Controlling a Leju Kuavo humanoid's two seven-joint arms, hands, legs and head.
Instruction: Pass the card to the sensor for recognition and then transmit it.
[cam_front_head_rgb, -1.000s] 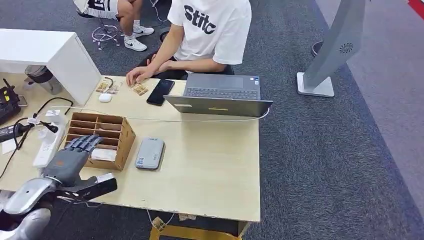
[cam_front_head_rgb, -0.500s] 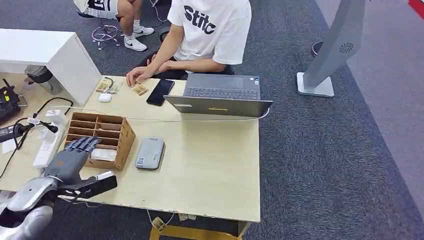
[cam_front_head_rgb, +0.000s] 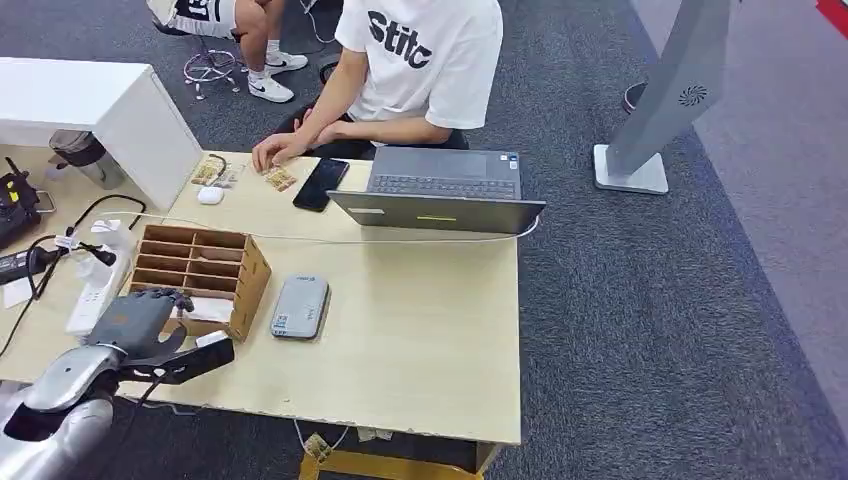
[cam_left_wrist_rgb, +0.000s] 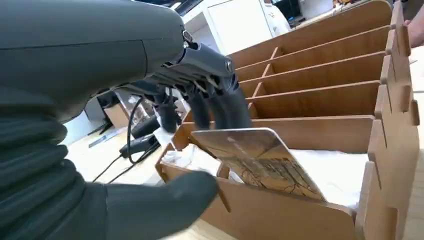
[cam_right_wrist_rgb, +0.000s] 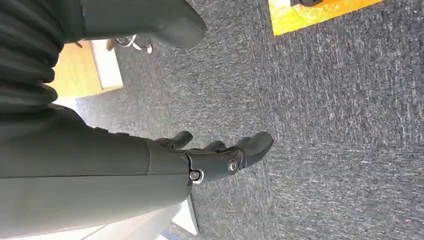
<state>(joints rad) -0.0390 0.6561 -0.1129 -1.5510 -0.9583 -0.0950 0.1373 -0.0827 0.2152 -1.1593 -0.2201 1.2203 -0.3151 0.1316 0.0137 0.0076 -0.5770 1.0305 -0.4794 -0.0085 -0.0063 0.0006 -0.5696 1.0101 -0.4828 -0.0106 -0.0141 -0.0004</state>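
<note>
Light wooden table (cam_front_head_rgb: 420, 340) fills left and centre of the head view, with an open dark grey laptop (cam_front_head_rgb: 440, 190) at its far edge in front of a seated person in a white T-shirt (cam_front_head_rgb: 420, 60). Slotted brown wooden organizer box (cam_front_head_rgb: 215, 262) sits lower left, flat grey sensor pad (cam_front_head_rgb: 300, 306) just beside it on the right. Left hand (cam_front_head_rgb: 140, 318) is at the box's nearest slot, fingers (cam_left_wrist_rgb: 220, 102) touching the tilted patterned card (cam_left_wrist_rgb: 260, 160) there, firm grip cannot be told; right hand (cam_right_wrist_rgb: 210, 160) hangs over grey carpet, fingers open and extended, holding nothing.
</note>
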